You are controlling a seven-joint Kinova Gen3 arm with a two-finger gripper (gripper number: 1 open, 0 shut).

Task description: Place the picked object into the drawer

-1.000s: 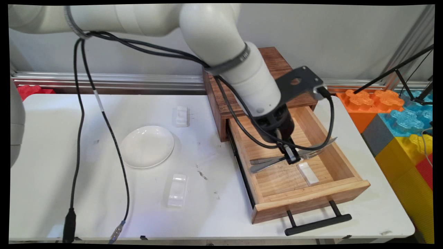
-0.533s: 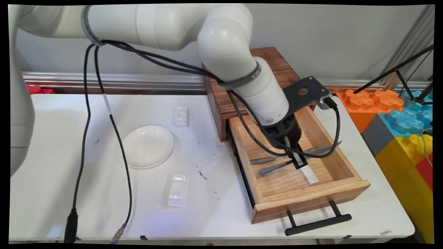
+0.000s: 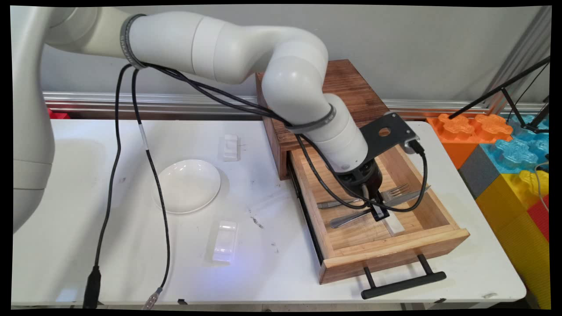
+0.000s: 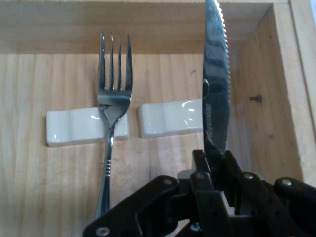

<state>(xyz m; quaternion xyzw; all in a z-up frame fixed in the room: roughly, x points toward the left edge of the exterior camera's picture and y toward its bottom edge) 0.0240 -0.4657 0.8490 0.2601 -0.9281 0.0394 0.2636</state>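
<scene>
My gripper reaches down into the open wooden drawer and is shut on a steel knife. In the hand view the serrated knife stands up from the gripper, and its blade crosses the right end of a white cutlery rest. Left of it a fork lies with its neck on a second white rest. In the main view the fork lies just behind the knife, and one white rest shows beside the fingers.
The drawer belongs to a dark wooden cabinet at the table's back, and its black handle juts toward the front edge. On the table to the left lie a white plate and two white rests. Coloured blocks stand at right.
The arm has swung right and toward the drawer's front and has sunk lower, carrying the knife with it. The knife now sits over the white rest. The fork has not moved.
</scene>
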